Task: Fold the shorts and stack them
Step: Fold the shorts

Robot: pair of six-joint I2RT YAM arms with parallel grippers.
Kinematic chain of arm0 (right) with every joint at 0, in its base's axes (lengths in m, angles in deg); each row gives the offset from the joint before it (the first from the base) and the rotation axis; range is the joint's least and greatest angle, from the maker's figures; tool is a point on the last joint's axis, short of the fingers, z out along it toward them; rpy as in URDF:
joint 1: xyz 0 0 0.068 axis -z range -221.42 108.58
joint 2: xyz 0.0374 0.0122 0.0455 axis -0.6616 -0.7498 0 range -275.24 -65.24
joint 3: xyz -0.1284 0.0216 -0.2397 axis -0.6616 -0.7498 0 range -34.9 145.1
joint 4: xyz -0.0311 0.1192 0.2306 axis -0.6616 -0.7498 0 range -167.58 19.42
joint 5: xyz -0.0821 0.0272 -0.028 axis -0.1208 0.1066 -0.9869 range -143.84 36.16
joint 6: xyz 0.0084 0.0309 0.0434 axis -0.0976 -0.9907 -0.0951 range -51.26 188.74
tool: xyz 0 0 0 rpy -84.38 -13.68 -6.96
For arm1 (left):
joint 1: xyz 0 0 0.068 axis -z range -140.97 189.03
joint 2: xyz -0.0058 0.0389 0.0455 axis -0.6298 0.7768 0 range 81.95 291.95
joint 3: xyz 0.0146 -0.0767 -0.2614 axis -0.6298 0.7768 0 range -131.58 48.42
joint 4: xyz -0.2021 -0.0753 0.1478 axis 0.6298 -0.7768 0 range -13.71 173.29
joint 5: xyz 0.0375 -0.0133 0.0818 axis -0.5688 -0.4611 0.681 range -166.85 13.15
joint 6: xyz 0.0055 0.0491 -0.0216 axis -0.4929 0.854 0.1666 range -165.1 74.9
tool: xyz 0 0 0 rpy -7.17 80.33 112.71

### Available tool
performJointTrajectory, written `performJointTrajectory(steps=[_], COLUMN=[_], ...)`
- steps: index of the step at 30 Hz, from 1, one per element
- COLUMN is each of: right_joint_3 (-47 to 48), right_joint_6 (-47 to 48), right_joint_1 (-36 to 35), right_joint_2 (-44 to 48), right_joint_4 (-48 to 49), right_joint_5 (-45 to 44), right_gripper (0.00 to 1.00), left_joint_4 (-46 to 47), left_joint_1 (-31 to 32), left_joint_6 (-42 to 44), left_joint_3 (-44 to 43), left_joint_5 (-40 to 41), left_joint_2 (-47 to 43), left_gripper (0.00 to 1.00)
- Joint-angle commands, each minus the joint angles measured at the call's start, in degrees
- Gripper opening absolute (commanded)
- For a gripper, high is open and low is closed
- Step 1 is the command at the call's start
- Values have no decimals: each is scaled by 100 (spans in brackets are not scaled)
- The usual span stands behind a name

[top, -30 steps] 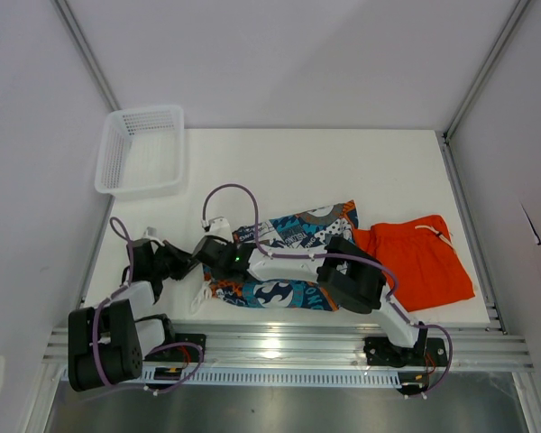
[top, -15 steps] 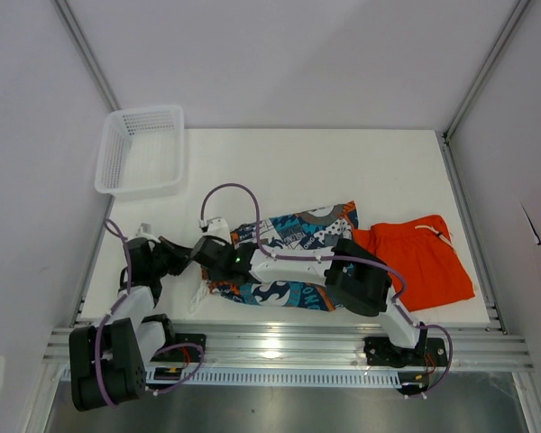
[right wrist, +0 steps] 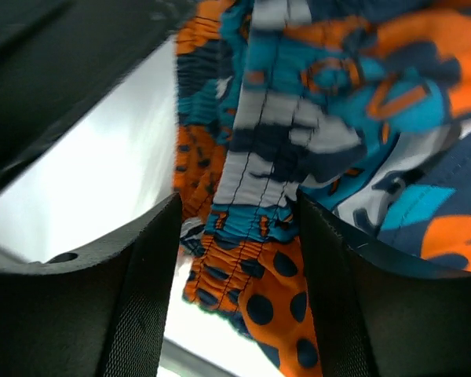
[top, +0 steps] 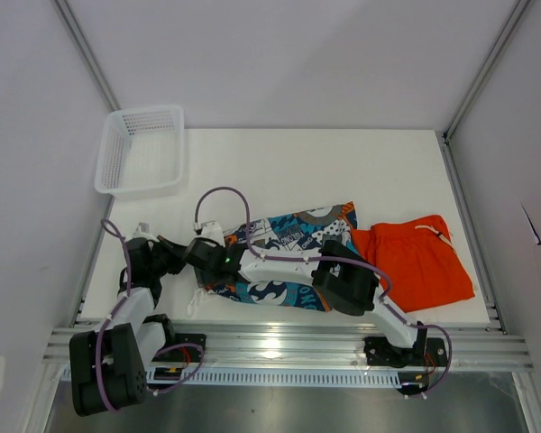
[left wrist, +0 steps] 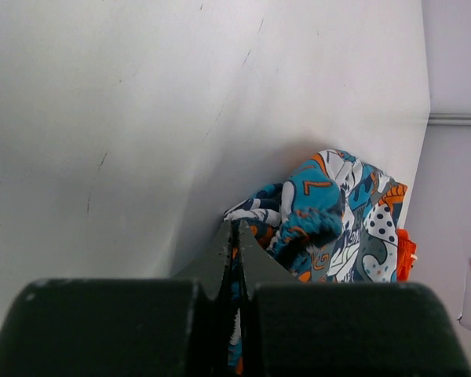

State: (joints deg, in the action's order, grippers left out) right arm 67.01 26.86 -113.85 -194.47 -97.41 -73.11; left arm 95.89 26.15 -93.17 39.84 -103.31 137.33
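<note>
The left gripper is being shown with its jaws pressed almost together, and a thin edge of the patterned shorts is being pinched in the slit between them. The right gripper is being shown with its jaws partly apart. The gathered elastic waistband of the same pair is filling the gap from one pad to the other, but it is judged to be merely straddled, not yet clamped.

In the overhead view both grippers are being brought together at the left end of the patterned shorts, near the front-left part of the table. The pair is lying rumpled in a rough oblong across the near middle, and part of it is being hidden by the right arm stretched over it.

Just to its right the orange shorts are lying flat, touching the patterned pair at one corner. Whether they are already folded cannot be told. The white mesh basket is being left at the far-left corner, well apart from both.

The task is judged to be in its earlier half. The patterned pair is only being taken up for a fold, with no neat crease showing. Nothing is being stacked yet, since the two pairs lie side by side. Finishing the folds and laying one pair on the other are judged to be left.
</note>
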Motion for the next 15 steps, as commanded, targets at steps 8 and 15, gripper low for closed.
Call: performJointTrajectory(steps=[8,15], right_joint_3=[119,-224], right_joint_6=[-56,76], right_joint_1=[-158,-465], right_joint_2=[-15,275], right_joint_4=[-280,-59], right_joint_5=[-262,-358], right_gripper=[33,29], left_joint_4=[111,93], left_joint_1=[32,40], left_joint_6=[-88,-88], left_joint_3=[-126,-179], left_joint_5=[150,194], left_joint_2=[0,70], left_gripper=[0,0])
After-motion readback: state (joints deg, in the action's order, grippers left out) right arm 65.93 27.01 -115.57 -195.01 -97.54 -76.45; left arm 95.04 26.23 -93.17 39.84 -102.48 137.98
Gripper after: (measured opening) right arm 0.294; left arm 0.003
